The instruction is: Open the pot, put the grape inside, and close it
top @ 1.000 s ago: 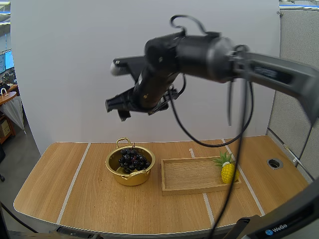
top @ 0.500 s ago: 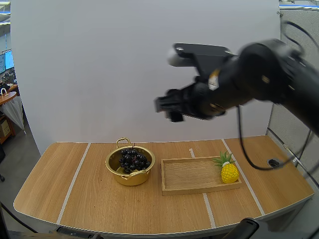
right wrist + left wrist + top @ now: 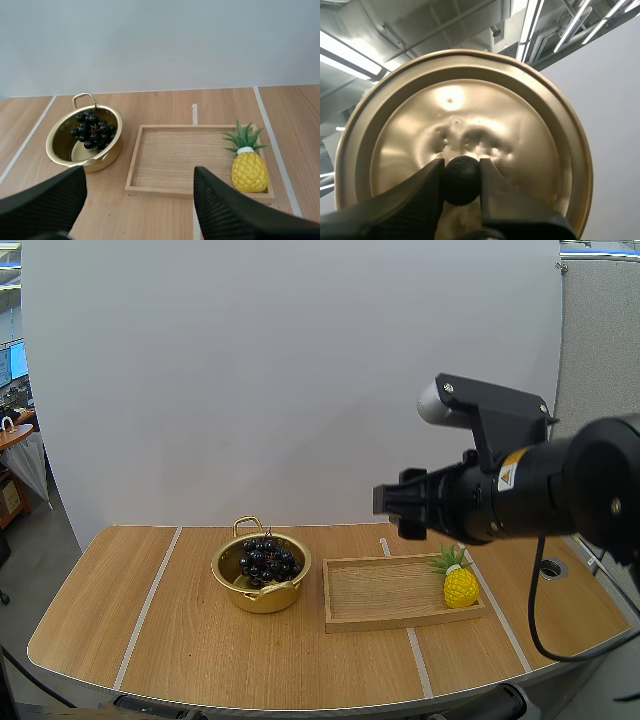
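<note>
The gold pot stands uncovered on the table, left of centre, with the bunch of dark grapes lying inside it. From the right wrist view the pot and grapes lie ahead on the table. My right gripper hangs in the air above the wooden tray; its fingers stand wide apart, open, with nothing between them. My left gripper is shut on the black knob of the gold pot lid, whose round face is close to the camera.
A wooden tray sits right of the pot, with a small yellow pineapple at its right end. Pale tape lines cross the tabletop. A round grommet hole lies near the table's right edge.
My right arm has swung from high above the pot to the right, ending over the tray. The pot, grapes, tray and pineapple have stayed in place.
</note>
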Controlling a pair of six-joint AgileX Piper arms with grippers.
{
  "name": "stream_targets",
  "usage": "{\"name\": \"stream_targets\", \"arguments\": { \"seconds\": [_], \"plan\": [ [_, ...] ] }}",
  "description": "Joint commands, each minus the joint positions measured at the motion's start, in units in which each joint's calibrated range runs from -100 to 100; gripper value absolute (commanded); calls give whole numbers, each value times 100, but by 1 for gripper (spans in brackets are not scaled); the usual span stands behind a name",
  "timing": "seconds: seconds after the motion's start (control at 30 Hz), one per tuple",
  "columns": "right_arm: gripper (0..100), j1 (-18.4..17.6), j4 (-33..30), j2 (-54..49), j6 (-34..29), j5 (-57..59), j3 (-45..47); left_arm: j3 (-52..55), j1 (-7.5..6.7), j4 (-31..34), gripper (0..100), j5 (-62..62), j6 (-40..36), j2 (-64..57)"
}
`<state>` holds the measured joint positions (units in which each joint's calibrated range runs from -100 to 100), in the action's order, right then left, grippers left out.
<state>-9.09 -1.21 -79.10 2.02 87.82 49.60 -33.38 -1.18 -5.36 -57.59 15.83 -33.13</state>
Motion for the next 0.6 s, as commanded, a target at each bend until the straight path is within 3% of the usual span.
{"name": "stream_targets", "arguments": {
  "seconds": [0.0,0.03,0.07,0.1,0.17,0.2,0.23,0.27,0.3,0.33,0.57],
  "plan": [
    [100,275,121,-538,355,560,177,-34,-10,18,0,257,-47,-30],
    [100,299,121,-610,380,670,177,-34,-10,18,0,257,-47,-30],
    [92,321,121,-680,432,774,177,-34,-10,18,0,257,-47,-30],
    [78,329,121,-744,494,879,177,-34,-10,18,0,257,-47,-30],
    [63,348,153,-801,504,1006,177,-34,-10,18,0,257,-47,-30],
    [48,363,162,-850,504,1123,177,-34,-10,18,0,257,-47,-30],
    [42,362,162,-861,515,1163,177,-34,-10,18,0,257,-47,-30],
    [20,409,175,-945,582,1218,188,-34,-10,18,0,257,-47,-30],
    [7,431,175,-976,587,1218,188,-34,-10,18,0,257,-47,-30],
    [0,453,175,-1024,587,1218,188,-34,-10,18,0,257,-47,-30],
    [0,481,121,-1393,733,1218,432,-34,-10,18,0,257,-47,-30]
  ]
}}
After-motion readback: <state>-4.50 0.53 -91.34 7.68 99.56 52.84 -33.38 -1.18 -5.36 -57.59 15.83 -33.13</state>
